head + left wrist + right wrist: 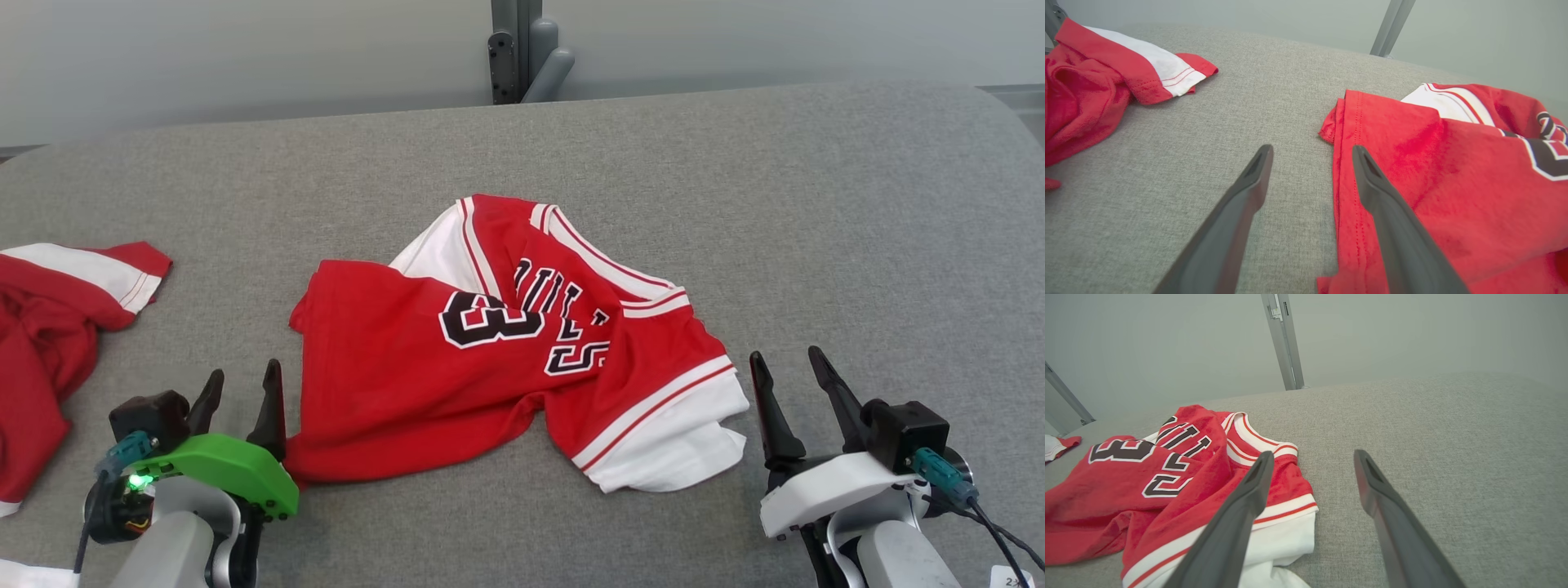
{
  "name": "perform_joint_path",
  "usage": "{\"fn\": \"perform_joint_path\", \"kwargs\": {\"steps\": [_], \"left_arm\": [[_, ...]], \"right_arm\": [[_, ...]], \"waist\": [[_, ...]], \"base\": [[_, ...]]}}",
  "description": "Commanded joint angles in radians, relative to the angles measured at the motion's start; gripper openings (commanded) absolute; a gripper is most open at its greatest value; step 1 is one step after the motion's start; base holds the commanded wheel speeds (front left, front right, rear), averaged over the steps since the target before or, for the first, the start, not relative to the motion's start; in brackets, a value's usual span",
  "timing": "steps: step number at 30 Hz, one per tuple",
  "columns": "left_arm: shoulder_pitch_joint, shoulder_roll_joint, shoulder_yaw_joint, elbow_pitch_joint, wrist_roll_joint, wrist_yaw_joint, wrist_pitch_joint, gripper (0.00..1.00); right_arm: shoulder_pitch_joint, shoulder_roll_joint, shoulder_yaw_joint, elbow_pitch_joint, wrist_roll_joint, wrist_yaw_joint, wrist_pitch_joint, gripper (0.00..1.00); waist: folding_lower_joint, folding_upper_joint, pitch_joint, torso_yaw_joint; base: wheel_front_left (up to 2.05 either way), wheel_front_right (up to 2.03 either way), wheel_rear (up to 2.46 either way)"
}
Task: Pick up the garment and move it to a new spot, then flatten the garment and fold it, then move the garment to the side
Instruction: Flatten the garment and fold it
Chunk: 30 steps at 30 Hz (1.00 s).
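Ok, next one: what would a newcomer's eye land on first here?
The crumpled red jersey with black numerals, in the middle of the grey surface. The left gripper and right gripper flank its near edge, both open and empty. A second red garment lies at the left edge.

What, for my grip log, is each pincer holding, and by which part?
Nothing. The left pincer and right pincer both stand open; the jersey lies free between them.
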Motion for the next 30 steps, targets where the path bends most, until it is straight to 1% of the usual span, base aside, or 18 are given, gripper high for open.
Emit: {"fn": "perform_joint_path", "kwargs": {"steps": [1,4,7,11,15,20,22,24,26,30], "left_arm": [[-0.008,-0.014,0.009,0.014,0.008,0.011,-0.017,1.0],[0.015,-0.042,0.01,0.041,0.023,0.004,-0.035,1.0],[0.026,-0.068,0.008,0.048,0.048,-0.003,-0.042,1.0],[0.035,-0.106,0.039,0.014,0.089,-0.01,-0.043,1.0],[0.052,-0.153,0.072,-0.036,0.155,-0.022,-0.042,1.0],[0.048,-0.208,0.103,-0.069,0.224,-0.05,-0.043,1.0],[0.045,-0.228,0.11,-0.077,0.247,-0.061,-0.042,1.0],[0.039,-0.241,0.115,-0.084,0.261,-0.071,-0.042,1.0],[0.035,-0.251,0.114,-0.086,0.274,-0.08,-0.042,1.0],[0.033,-0.257,0.109,-0.088,0.284,-0.095,-0.041,1.0]], "right_arm": [[-0.008,-0.002,-0.002,-0.001,-0.006,0.0,0.0,1.0],[-0.004,-0.002,-0.006,-0.008,-0.007,0.0,0.0,1.0],[-0.025,-0.004,-0.001,-0.014,-0.004,0.0,0.0,1.0],[-0.082,-0.032,0.025,-0.016,-0.008,0.0,0.0,1.0],[-0.18,-0.08,0.075,0.017,0.0,0.0,0.0,1.0],[-0.342,-0.147,0.163,0.139,0.035,-0.001,0.0,1.0],[-0.427,-0.184,0.201,0.19,0.039,-0.001,0.0,1.0],[-0.501,-0.212,0.236,0.263,0.064,-0.001,0.027,1.0],[-0.578,-0.242,0.273,0.337,0.078,-0.001,0.078,1.0],[-0.697,-0.281,0.339,0.448,0.113,-0.001,0.15,1.0]], "waist": [[0.0,0.0071,-0.005,-0.004],[0.0,0.0071,-0.004,0.004],[0.0,0.0071,0.008,0.025],[0.0,0.0071,0.039,0.073],[0.0,0.0071,0.076,0.131],[0.0,0.0071,0.13,0.214],[0.0,0.0071,0.156,0.25],[0.0,0.0071,0.18,0.286],[0.0,0.0071,0.202,0.321],[0.0,0.0071,0.235,0.386]], "base": [[0.0,0.0,0.0],[0.0,0.0,0.0],[0.0,0.0,0.0],[0.0,0.0,0.0],[0.0,0.0,0.0],[0.0,0.0,0.0],[0.0,0.0,0.0],[0.0,0.0,0.0],[0.0,0.0,0.0],[0.0,0.0,0.0]]}}
